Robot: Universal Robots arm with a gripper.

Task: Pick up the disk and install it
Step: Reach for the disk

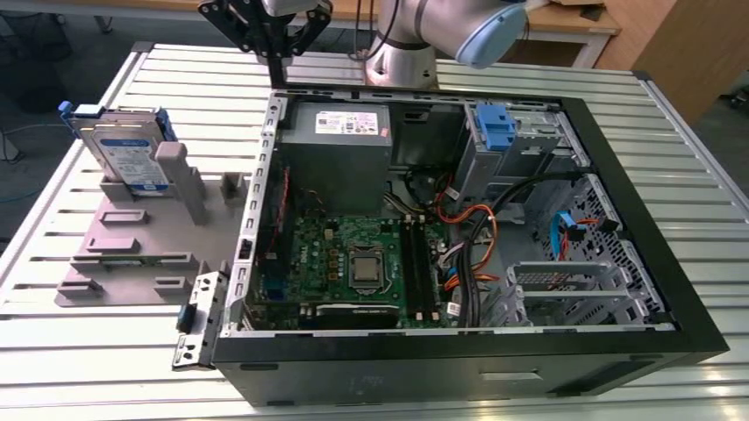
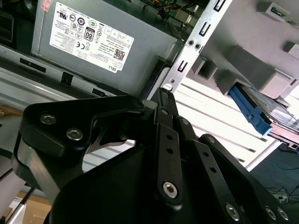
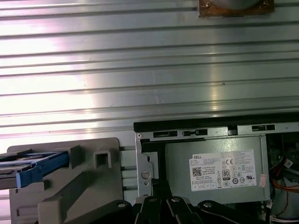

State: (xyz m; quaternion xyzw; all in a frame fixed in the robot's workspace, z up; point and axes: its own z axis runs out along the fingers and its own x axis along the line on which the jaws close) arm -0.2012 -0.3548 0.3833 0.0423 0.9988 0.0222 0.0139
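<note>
Black end effector, fingers together, empty, well apart from the grey plastic stand holding the silver, blue-framed disk upright; arriving shut risks toppling it.

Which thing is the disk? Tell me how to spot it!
Find the big open computer case. Beside it, on the exterior view's left, sits a grey stand with the disk upright at its far end. It is the flat silver piece in a blue frame.
</note>
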